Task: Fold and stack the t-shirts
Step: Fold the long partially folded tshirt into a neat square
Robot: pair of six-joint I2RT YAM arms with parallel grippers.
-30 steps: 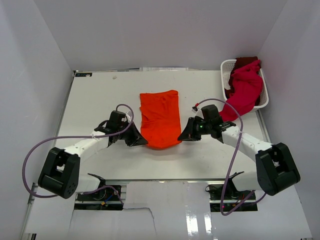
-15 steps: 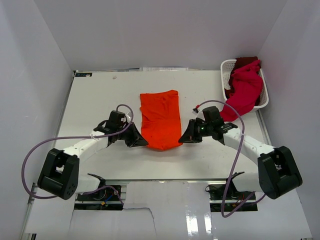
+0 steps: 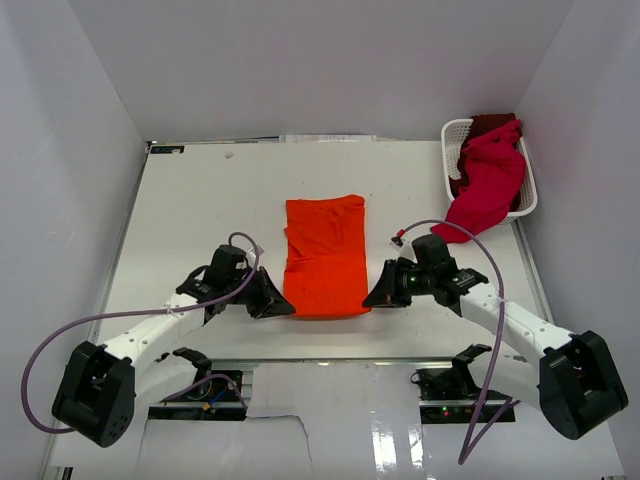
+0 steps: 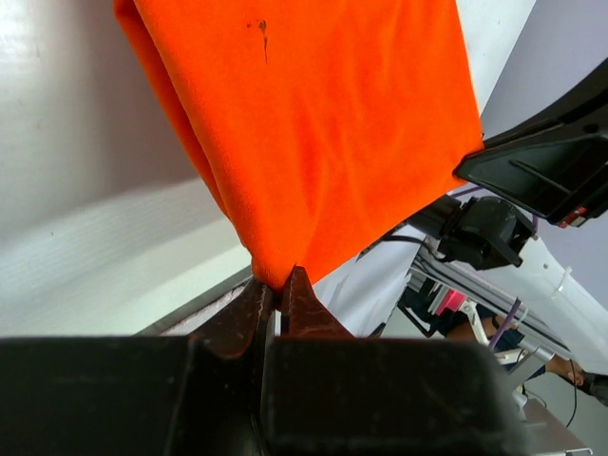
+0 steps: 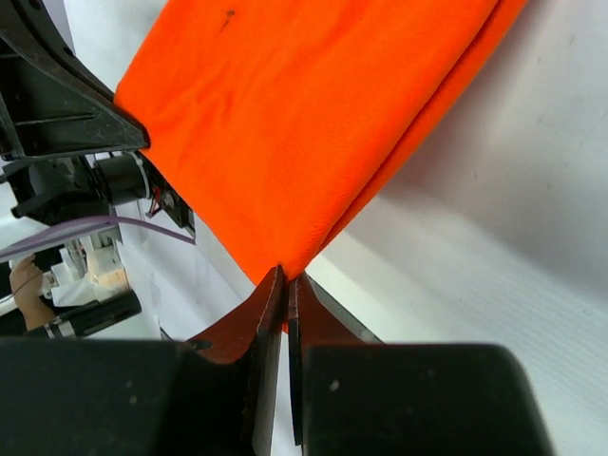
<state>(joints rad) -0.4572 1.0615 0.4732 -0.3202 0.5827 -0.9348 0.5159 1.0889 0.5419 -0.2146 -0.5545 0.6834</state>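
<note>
White basket (image 3: pixel 447 140) far beyond the right gripper (image 3: pixel 373 297), crimson t-shirt (image 3: pixel 488 180) spilling over its rim, dark red t-shirt (image 3: pixel 492 122) behind, both arms low, angled inward, left gripper (image 3: pixel 277 306) and right each pinching a near corner of the folded orange t-shirt (image 3: pixel 325 258) between them.

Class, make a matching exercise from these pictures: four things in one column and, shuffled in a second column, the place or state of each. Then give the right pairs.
Things
1. bright orange cloth t-shirt
2. crimson-magenta cloth t-shirt
3. white plastic lattice basket
4. left gripper

Places or states
A. at the far right corner of the table
B. shut on a near corner of cloth
C. folded, lying in the middle of the table
D. draped over a rim onto the table

Pairs: 1-C, 2-D, 3-A, 4-B
</note>
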